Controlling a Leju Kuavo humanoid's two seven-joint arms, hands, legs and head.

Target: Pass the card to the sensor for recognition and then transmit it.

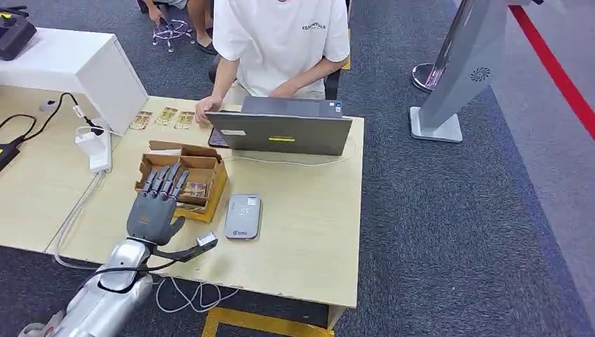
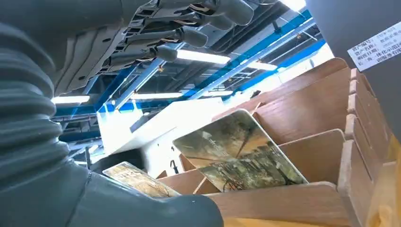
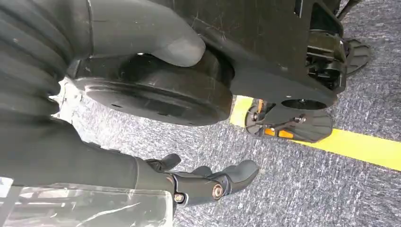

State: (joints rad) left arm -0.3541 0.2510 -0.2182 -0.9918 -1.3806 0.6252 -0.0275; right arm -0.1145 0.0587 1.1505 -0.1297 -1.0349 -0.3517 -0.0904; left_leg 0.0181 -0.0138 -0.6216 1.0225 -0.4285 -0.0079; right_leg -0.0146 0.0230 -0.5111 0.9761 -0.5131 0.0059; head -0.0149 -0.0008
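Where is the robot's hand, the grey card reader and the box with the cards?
left hand (image 1: 156,208): head view, back of the hand.
grey card reader (image 1: 243,216): head view, middle of its top face.
cardboard box (image 1: 208,163): head view, inner wall at the back.

My right hand (image 3: 208,182) hangs over grey carpet (image 3: 331,198), its fingers (image 3: 236,172) a little curled and holding nothing. A yellow floor line (image 3: 359,146) runs across the carpet toward about four o'clock.
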